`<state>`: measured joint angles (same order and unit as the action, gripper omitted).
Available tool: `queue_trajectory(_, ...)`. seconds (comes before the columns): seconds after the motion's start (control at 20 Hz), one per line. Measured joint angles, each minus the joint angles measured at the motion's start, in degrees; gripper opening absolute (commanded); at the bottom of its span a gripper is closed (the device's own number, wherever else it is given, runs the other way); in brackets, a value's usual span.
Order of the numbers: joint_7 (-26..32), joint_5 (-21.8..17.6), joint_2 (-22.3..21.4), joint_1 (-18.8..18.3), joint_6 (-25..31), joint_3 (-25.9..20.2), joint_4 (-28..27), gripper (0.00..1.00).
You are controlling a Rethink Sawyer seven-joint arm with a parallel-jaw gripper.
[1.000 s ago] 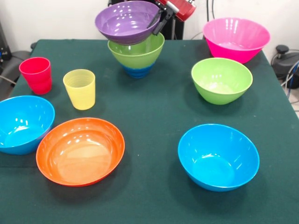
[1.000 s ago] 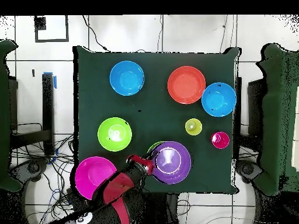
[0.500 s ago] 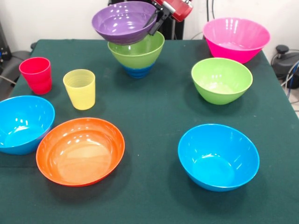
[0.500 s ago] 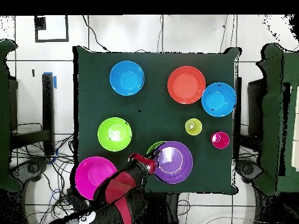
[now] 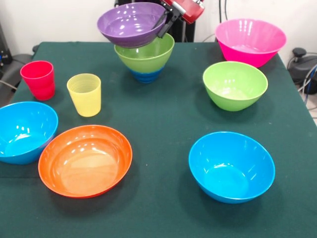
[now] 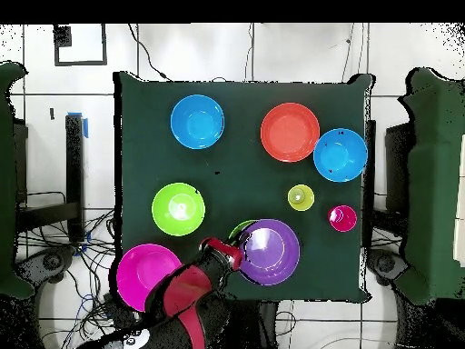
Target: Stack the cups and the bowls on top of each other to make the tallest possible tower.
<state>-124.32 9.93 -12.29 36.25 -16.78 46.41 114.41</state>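
My gripper (image 5: 166, 21) (image 6: 234, 254) is shut on the right rim of the purple bowl (image 5: 130, 22) (image 6: 269, 252), which hangs tilted just above the tower. The tower is a lime green bowl (image 5: 146, 56) (image 6: 242, 227) nested on a small dark blue bowl (image 5: 145, 76) at the table's far middle. In the front view, the red cup (image 5: 38, 79) (image 6: 342, 218) and the yellow cup (image 5: 84, 94) (image 6: 301, 196) stand upright at the left. Loose bowls lie around: pink (image 5: 250, 40) (image 6: 145, 275), lime green (image 5: 234, 85) (image 6: 178, 208), light blue (image 5: 231, 166) (image 6: 197, 121), orange (image 5: 85, 159) (image 6: 290, 132), and a second light blue (image 5: 24, 131) (image 6: 340, 154).
The dark green table (image 5: 163, 124) (image 6: 245, 173) carries everything. Cables and dark equipment (image 5: 301, 64) sit beyond its right edge in the front view.
The purple bowl, held by my gripper, has shifted a little left in the front view. Nothing else has moved.
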Motion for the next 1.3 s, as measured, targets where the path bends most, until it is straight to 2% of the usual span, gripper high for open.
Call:
queue_trajectory(0.75,0.00,3.50,1.93,0.00,0.00,-0.01,-1.07,0.00)
queue_trajectory(1.3,0.00,3.75,2.45,0.00,0.01,-0.01,-1.12,0.00)
